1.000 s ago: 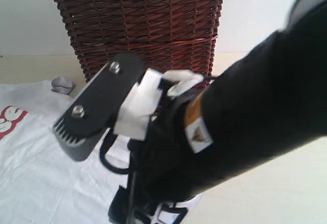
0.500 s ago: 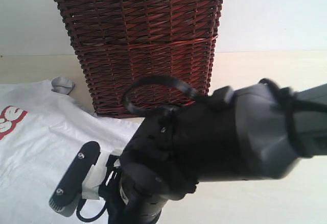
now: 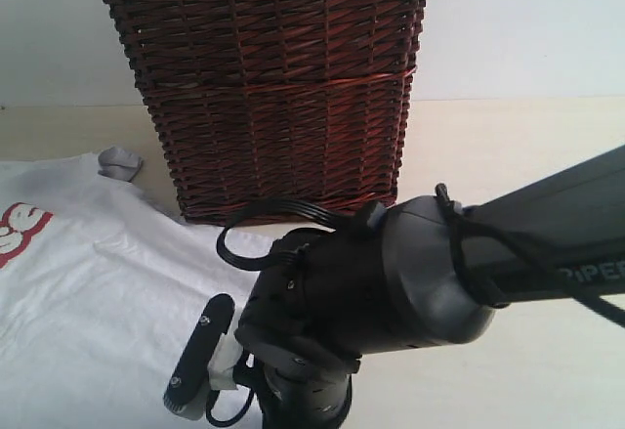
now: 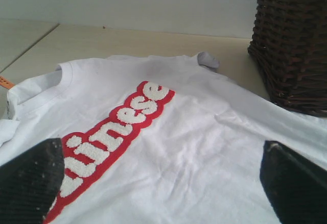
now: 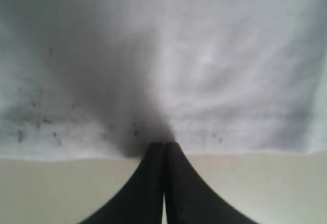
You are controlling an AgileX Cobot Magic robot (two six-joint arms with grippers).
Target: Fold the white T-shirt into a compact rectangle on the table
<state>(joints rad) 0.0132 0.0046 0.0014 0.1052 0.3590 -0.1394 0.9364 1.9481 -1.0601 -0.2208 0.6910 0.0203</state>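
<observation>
The white T-shirt point(image 3: 88, 292) lies flat on the table point(image 3: 508, 155), its red patch of fuzzy white letters point(image 4: 115, 132) facing up and a small orange tag point(image 4: 5, 82) near the collar. My right gripper point(image 5: 163, 145) is shut, its tips pinched on the shirt's hem point(image 5: 230, 132) at the table's bare edge; in the exterior view it point(image 3: 186, 395) points down at the shirt's lower right. My left gripper point(image 4: 163, 183) hovers open over the shirt's chest, nothing between its fingers point(image 4: 30, 183). It does not show in the exterior view.
A tall brown wicker basket point(image 3: 264, 87) with a white lace liner stands behind the shirt, close to its right sleeve. My right arm point(image 3: 420, 282) fills the exterior view's foreground. Bare table point(image 5: 61, 188) lies below the hem.
My right arm has dropped low to the shirt's hem, and its gripper has gone from open to shut there. The left gripper and the shirt have not visibly moved.
</observation>
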